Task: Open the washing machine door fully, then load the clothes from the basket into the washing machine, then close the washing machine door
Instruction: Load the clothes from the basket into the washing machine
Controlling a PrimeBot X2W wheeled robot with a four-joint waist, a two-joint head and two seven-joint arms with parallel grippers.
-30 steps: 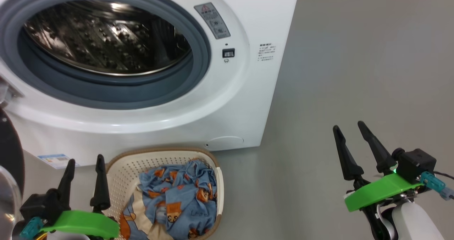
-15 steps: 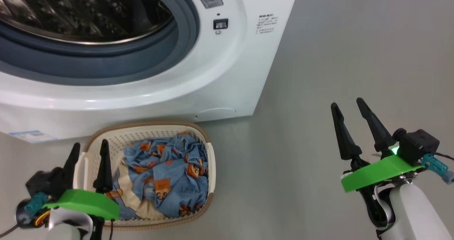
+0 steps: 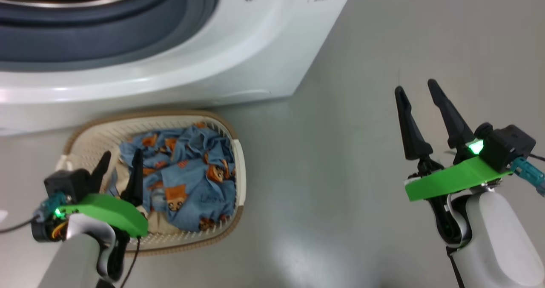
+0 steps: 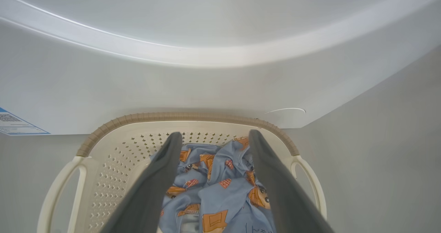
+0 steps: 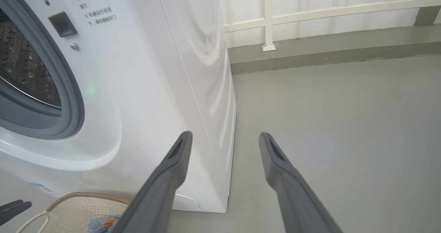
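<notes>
the basket (image 3: pixel 149 115) stands on the floor (image 3: pixel 340 173) just before the front of the washing machine (image 3: pixel 170 67), with the clothes (image 3: pixel 187 181) heaped in it, mostly toward its right side. the left gripper (image 3: pixel 121 156) hangs over the basket's near left part. the right gripper (image 3: pixel 415 86) is well apart to the right, over the floor past the machine's right front corner.

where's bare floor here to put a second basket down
The wide grey floor between the basket and the right gripper is bare, and it runs on beside the washing machine. Crowded: the basket holds clothes, sits close to the machine front, and the left gripper hangs over it.
</notes>
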